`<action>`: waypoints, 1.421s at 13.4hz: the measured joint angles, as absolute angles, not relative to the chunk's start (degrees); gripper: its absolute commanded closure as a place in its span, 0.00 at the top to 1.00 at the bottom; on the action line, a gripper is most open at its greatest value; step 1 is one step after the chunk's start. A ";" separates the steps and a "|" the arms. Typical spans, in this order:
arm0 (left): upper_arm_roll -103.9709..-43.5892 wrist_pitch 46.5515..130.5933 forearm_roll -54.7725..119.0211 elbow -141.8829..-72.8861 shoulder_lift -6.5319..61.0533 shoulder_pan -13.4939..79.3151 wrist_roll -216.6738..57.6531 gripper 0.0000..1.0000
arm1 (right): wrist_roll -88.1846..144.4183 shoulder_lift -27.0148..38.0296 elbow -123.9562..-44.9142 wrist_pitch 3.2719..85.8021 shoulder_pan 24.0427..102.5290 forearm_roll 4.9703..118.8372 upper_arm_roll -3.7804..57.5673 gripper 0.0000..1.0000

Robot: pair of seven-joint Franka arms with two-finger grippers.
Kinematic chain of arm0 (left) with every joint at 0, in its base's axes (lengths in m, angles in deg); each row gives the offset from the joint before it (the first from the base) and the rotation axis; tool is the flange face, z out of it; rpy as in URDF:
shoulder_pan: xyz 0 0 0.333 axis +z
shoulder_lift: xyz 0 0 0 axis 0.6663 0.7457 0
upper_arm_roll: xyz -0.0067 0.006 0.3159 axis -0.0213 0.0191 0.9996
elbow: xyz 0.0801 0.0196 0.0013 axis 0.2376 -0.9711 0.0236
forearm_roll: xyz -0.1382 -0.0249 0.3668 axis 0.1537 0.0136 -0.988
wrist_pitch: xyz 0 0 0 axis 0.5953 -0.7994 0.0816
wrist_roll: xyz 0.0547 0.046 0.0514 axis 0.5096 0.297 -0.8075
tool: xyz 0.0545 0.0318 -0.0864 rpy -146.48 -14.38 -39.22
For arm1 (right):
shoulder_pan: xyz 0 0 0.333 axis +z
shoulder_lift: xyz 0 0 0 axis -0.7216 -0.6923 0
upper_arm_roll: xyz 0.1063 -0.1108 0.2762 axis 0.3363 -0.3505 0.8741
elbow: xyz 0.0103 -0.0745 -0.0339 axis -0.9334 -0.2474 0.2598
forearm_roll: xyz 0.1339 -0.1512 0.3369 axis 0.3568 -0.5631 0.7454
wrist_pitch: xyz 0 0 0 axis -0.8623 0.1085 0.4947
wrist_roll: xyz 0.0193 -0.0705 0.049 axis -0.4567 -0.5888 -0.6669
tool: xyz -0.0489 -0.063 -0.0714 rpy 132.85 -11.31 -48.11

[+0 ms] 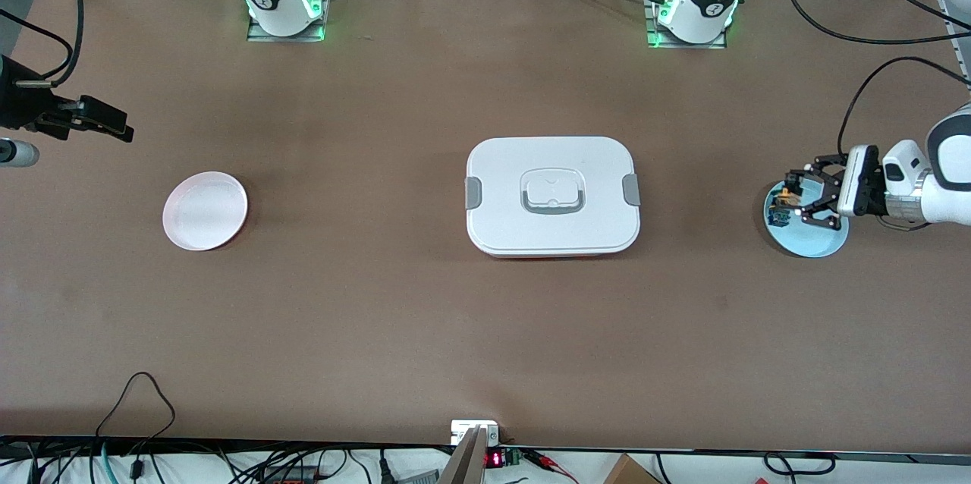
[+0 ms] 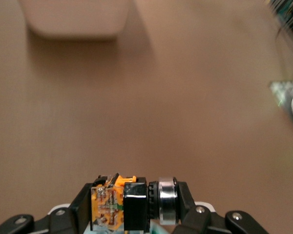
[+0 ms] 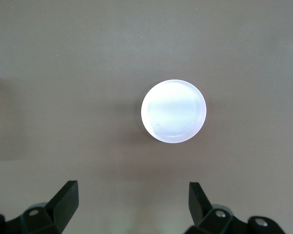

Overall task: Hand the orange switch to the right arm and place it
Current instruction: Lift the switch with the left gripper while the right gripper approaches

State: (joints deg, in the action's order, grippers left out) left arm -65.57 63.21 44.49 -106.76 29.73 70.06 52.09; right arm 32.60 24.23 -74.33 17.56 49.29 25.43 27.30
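My left gripper (image 1: 796, 199) is shut on the orange switch (image 1: 791, 189) over the light blue plate (image 1: 815, 241) at the left arm's end of the table. In the left wrist view the orange switch (image 2: 107, 204), with its black head and silver ring, lies crosswise between the fingers of the left gripper (image 2: 134, 204). It is held clear of the plate. My right gripper (image 1: 117, 129) hangs open and empty at the right arm's end of the table. In the right wrist view the right gripper (image 3: 134, 200) faces the pink plate (image 3: 173, 111).
A blue-bodied switch (image 1: 777, 216) lies on the light blue plate beside the left gripper. A white lidded container (image 1: 552, 196) sits mid-table. The pink plate (image 1: 205, 211) lies toward the right arm's end. Cables run along the table's edges.
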 measured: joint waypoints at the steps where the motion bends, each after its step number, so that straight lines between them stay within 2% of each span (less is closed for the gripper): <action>1: -66.35 57.58 48.86 -106.08 29.65 70.06 52.24 0.00 | 32.58 24.30 -74.08 17.56 49.35 26.38 27.37 1.00; 3: -69.93 48.88 57.77 -106.02 29.76 70.15 52.35 0.00 | 32.57 24.66 -73.71 16.89 49.37 31.49 27.42 1.00; 5: -74.33 43.68 66.95 -106.02 29.76 70.00 51.97 0.00 | 32.57 25.15 -73.66 15.48 49.30 37.64 27.30 1.00; 9: -80.38 39.95 84.57 -106.79 27.52 69.99 49.40 0.00 | 32.57 24.91 -73.84 13.67 49.30 49.71 27.29 1.00; 12: -83.65 41.48 94.40 -111.24 19.91 69.96 44.94 0.00 | 32.57 23.83 -74.13 12.35 49.55 58.69 27.69 1.00; 16: -87.84 48.05 103.78 -122.03 6.59 69.89 39.20 0.00 | 32.79 22.37 -74.39 12.09 52.15 71.28 28.13 1.00; 19: -89.90 51.60 106.01 -126.37 3.42 69.93 39.09 0.00 | 34.94 21.89 -76.05 13.39 56.56 82.20 28.34 1.00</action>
